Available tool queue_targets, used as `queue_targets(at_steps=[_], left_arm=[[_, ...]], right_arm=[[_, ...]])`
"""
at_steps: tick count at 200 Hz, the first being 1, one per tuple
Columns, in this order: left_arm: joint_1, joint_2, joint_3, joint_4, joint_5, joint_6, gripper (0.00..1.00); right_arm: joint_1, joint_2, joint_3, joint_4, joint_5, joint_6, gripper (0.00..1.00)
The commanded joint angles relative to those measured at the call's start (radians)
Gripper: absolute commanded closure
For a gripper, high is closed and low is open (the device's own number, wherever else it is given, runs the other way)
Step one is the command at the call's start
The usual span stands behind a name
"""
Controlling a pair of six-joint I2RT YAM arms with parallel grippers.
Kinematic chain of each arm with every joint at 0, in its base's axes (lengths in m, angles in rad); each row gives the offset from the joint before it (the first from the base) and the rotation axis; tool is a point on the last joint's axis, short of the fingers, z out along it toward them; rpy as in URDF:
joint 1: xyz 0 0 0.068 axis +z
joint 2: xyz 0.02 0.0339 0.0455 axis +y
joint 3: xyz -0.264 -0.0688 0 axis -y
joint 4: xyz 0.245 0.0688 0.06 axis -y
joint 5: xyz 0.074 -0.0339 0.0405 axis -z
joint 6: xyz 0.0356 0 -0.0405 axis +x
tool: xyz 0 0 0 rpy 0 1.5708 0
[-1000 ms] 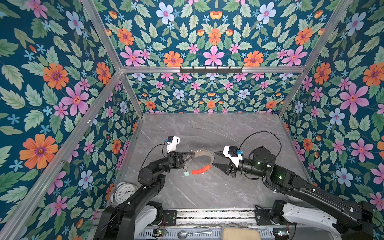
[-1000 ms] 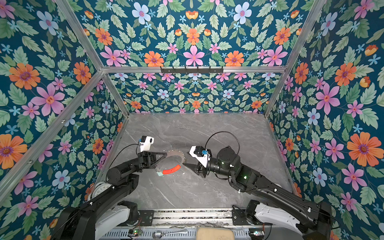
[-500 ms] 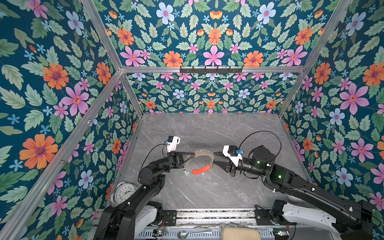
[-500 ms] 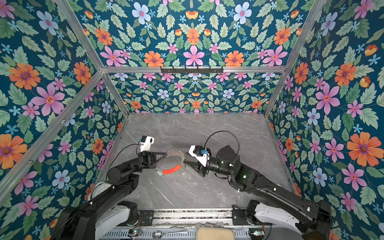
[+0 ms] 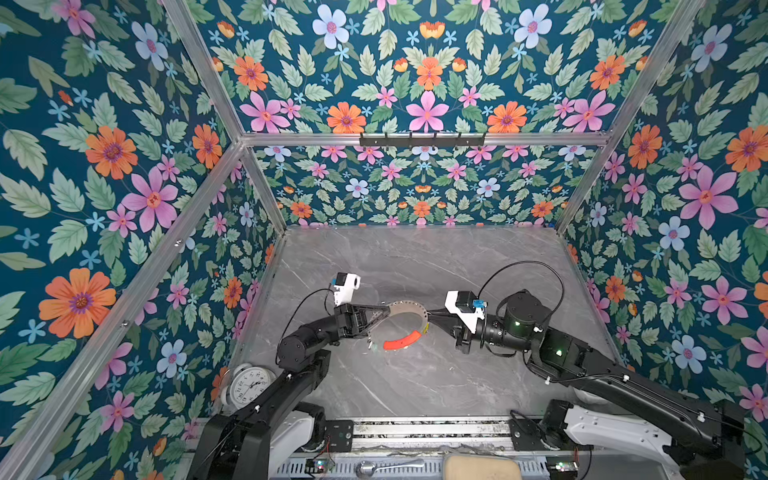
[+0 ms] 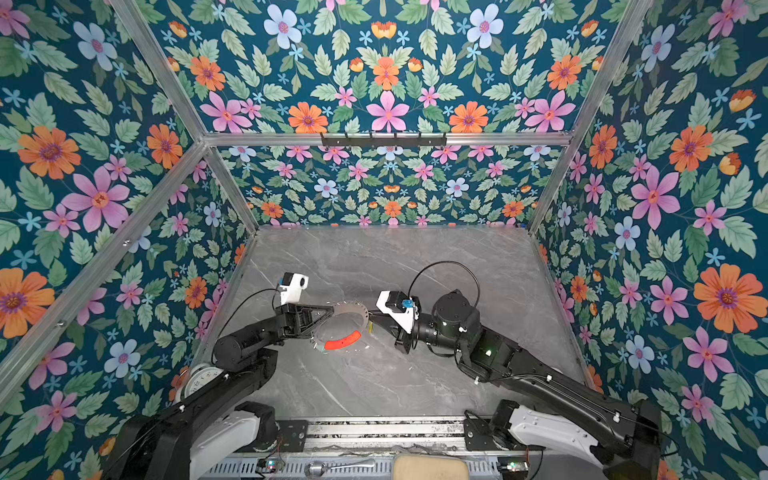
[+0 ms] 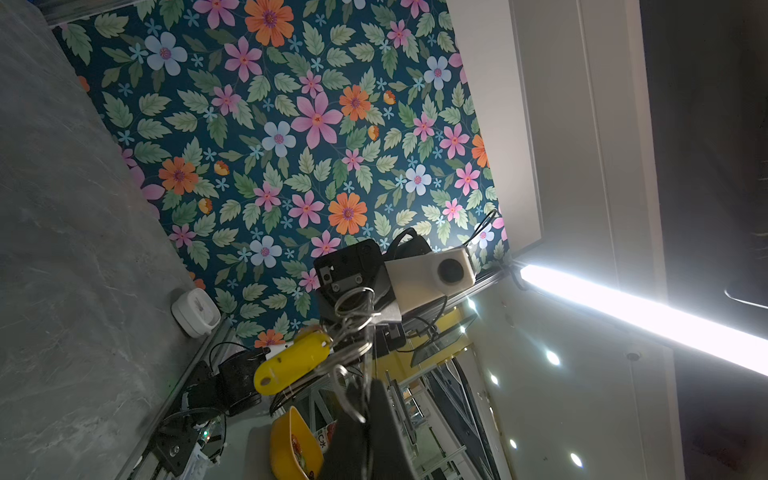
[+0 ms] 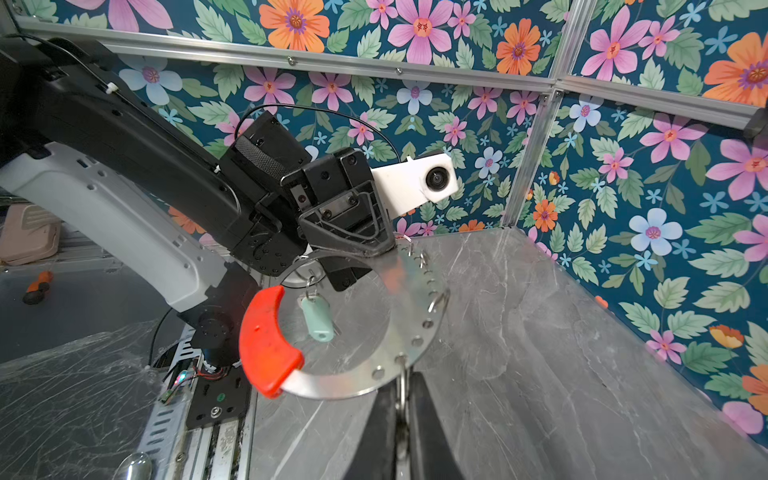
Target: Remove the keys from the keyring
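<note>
The keyring point(image 5: 409, 308) is a flat grey metal hoop with holes and a red sleeve point(image 5: 401, 340), held above the table. My left gripper point(image 5: 386, 312) is shut on its left edge point(image 8: 332, 253). My right gripper point(image 8: 402, 382) is shut on a small split ring point(image 8: 401, 368) that hangs from a hole in the hoop's right edge. A yellow-tagged key point(image 7: 293, 361) hangs right by that grip, just under the right fingertips point(image 5: 432, 320) in both top views. The mint-tagged key point(image 8: 318, 318) dangles inside the hoop beside the red sleeve.
A white alarm clock point(image 5: 248, 386) lies by the left arm's base. A spoon point(image 5: 386, 466) and a beige pad point(image 5: 482, 467) sit at the front rail. A black hook rack point(image 5: 422, 139) is on the back wall. Floral walls enclose the grey table point(image 5: 415, 386).
My right gripper has stayed at the hoop's edge and closed from open onto the split ring. The left gripper and the hoop have stayed where they were.
</note>
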Motion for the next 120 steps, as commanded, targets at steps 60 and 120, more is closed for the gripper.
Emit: queue_targets(at_steps=[60,120], left_arm=[[0.001,0.007,0.001,0.067,0.016,0.005,1.00],[0.000,0.020,0.007,0.067,0.018,-0.002,1.00]], right_arm=[[0.000,-0.036,0.010,-0.085,-0.020,-0.029,1.00],[0.000,-0.032,0.044,-0.174,-0.121,-0.045,1.00]])
